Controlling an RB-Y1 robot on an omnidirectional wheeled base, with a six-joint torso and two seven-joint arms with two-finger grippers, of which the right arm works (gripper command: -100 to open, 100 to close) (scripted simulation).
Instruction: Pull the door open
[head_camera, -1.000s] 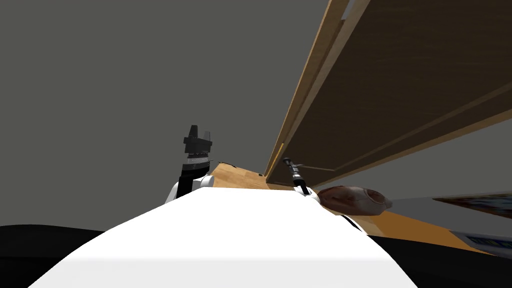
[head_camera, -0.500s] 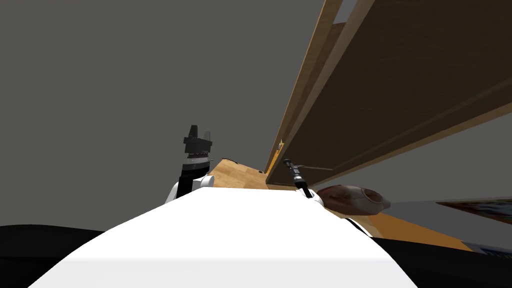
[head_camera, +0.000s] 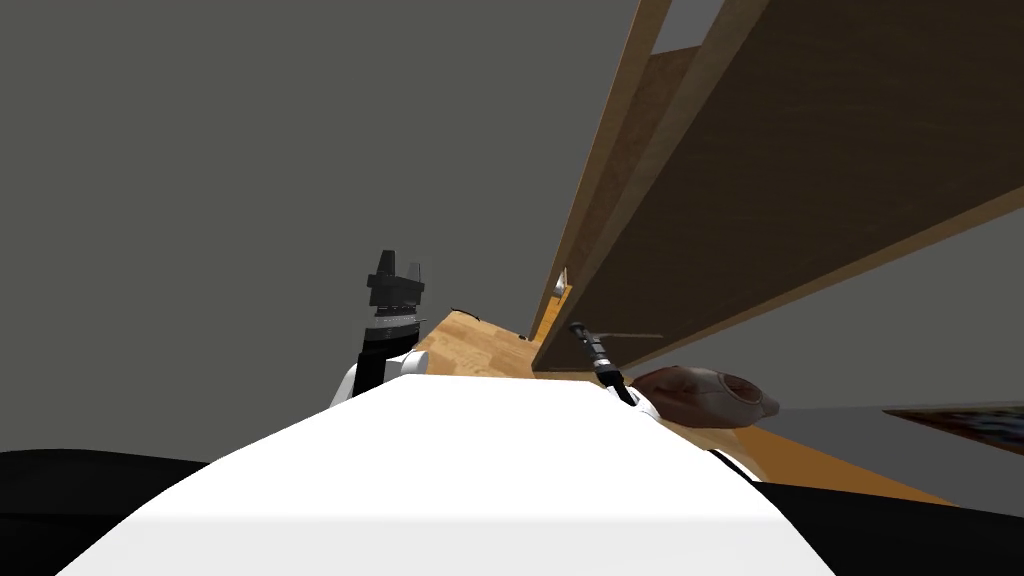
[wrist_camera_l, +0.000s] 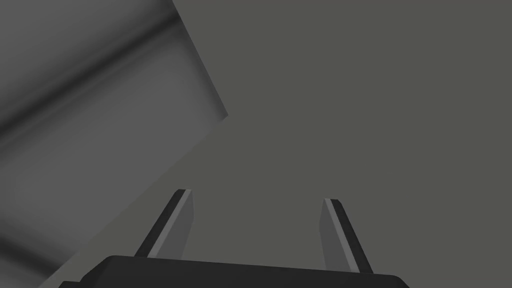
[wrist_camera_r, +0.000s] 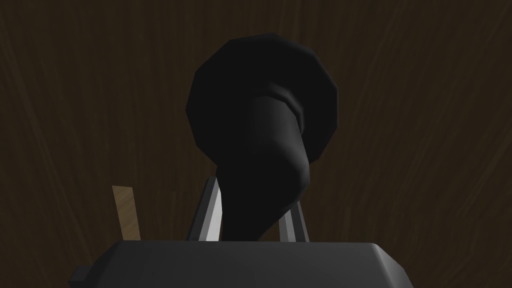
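Step in hand: judged to be mid-pull, with the door part-way open and more swing to go.
Door: the door (head_camera: 800, 170) is a tall dark brown wooden slab on the right, running from near the robot away to the far top corner. It stands ajar, with a wedge of gap between its edge and the light wooden door frame (head_camera: 600, 200).
Door surface: seen from the right wrist, the door (wrist_camera_r: 425, 125) is dim brown with faint upright grain.
Handle: the handle (wrist_camera_r: 262, 125) is plain black, a round faceted plate flat against the door with a thick curved lever coming off it toward the hand.
Right gripper: the right gripper (wrist_camera_r: 255, 195) is clamped on the lever, one thin grey finger pressed to each side. In the head view the right gripper (head_camera: 576, 328) sits low against the near part of the door.
Left gripper: the left gripper (wrist_camera_l: 257, 195) has its fingers wide apart around nothing. In the head view the left gripper (head_camera: 395, 278) is raised on the left, well apart from the door.
Floor: light wooden floor (head_camera: 480, 350) shows between the two arms.
Doing it well: pull along the door's arc, not in a straight line, letting the wrist turn with the lever so the fingers stay square on it.
Risk: the lever looks smooth and tapered, so a sideways tug could slip the thin fingers off its end.
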